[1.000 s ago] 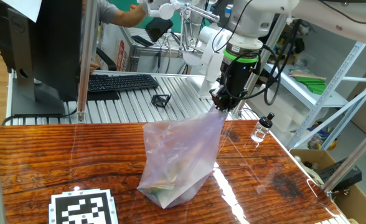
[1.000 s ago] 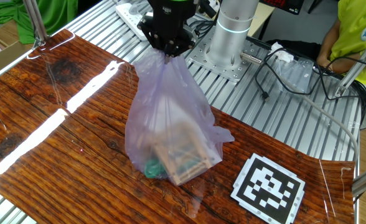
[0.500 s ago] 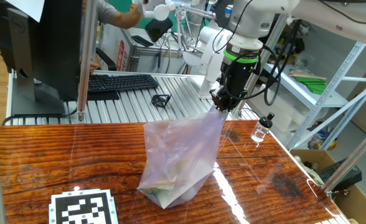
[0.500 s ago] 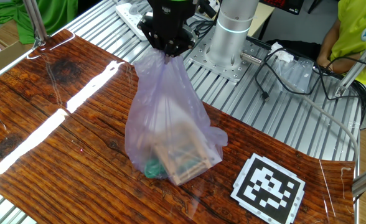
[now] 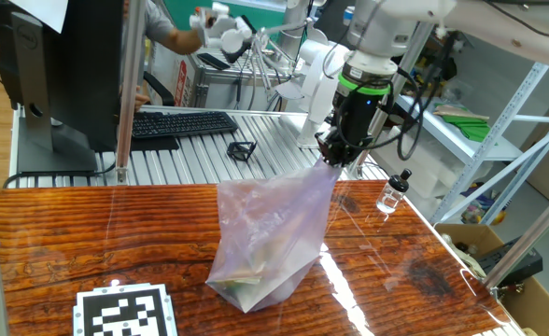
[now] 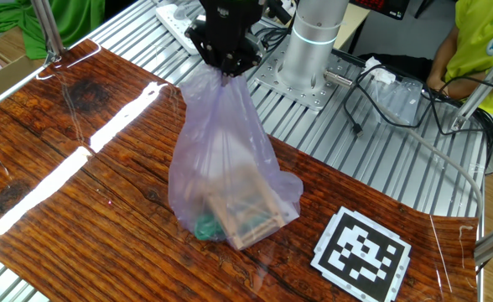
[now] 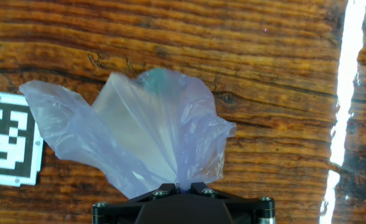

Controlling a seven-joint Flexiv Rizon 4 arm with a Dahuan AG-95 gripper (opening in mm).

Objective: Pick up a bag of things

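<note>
Nothing on the tabletop has shifted since a second ago: bag and arm sit as before, and only the person's hand behind the rig has moved. Largest is the wooden table (image 5: 88, 233), glossy and streaked with glare, backed by a ribbed metal bench (image 5: 209, 154). The arm (image 5: 373, 42) comes down from above near the bench, and its gripper (image 5: 333, 157) has its jaws pinched closed on the gathered top of the bag (image 5: 270, 238). From that pinch the pale-lilac plastic hangs in a taut cone, its bottom resting on the wood near the middle of the table. Through the film the things (image 6: 242, 214) lie heaped at the bottom: tan wooden blocks and a green piece at the lower edge. A black keyboard (image 5: 181, 122) lies on the bench beside a dark monitor (image 5: 64, 75), well apart from the bag. A printed marker card (image 5: 125, 313) lies flat just beside the bag's base. A small black clip-like object (image 5: 242, 149) sits on the bench, and a small clear bottle (image 5: 393, 193) with a black cap stands at the table's edge, apart from the bag.
</note>
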